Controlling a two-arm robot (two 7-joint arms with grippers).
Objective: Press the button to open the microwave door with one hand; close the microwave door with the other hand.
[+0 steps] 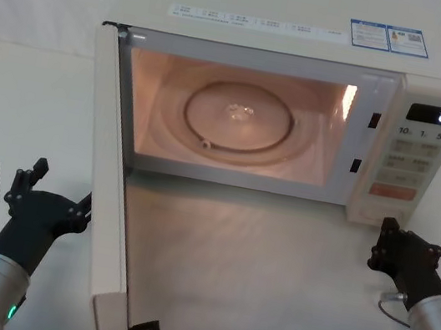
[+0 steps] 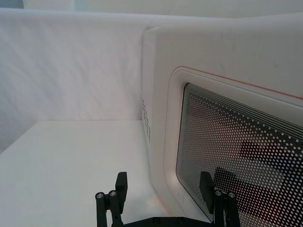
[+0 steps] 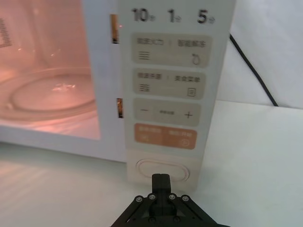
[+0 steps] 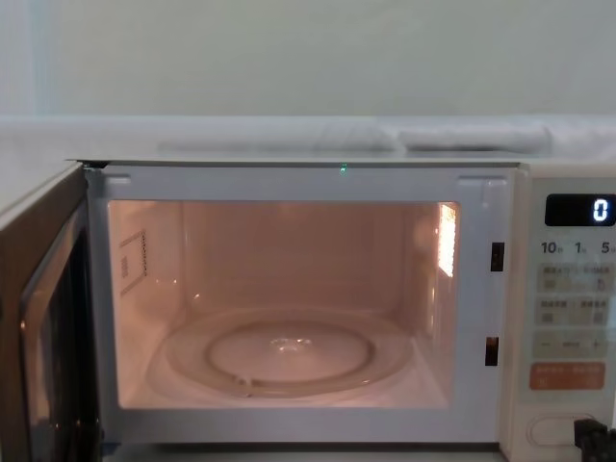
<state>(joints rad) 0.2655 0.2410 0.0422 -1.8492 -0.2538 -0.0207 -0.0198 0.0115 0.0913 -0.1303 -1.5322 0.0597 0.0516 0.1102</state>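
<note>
We see the microwave (image 1: 311,28), a boxy cream oven, filling the upper middle of the head frame on a white surface (image 1: 267,291). Its cavity is lit warm pink, with a glass turntable (image 1: 241,118) inside. The microwave door (image 1: 109,197) stands swung wide open, hinged at the left, its edge running down the left-centre of the frame. A black display (image 1: 432,114) at upper right reads "0".

In the lower left of the head frame, the left gripper (image 1: 50,196) sits just beside the door's outer face; in the left wrist view its jaws are spread wide apart in front of the dotted window.

At lower right, the right gripper (image 1: 387,241) sits just below the control panel. In the right wrist view its jaws are pressed together, the tip directly before the button (image 3: 162,170), a wide cream pill shape at the panel's bottom; we cannot tell whether they touch.
</note>
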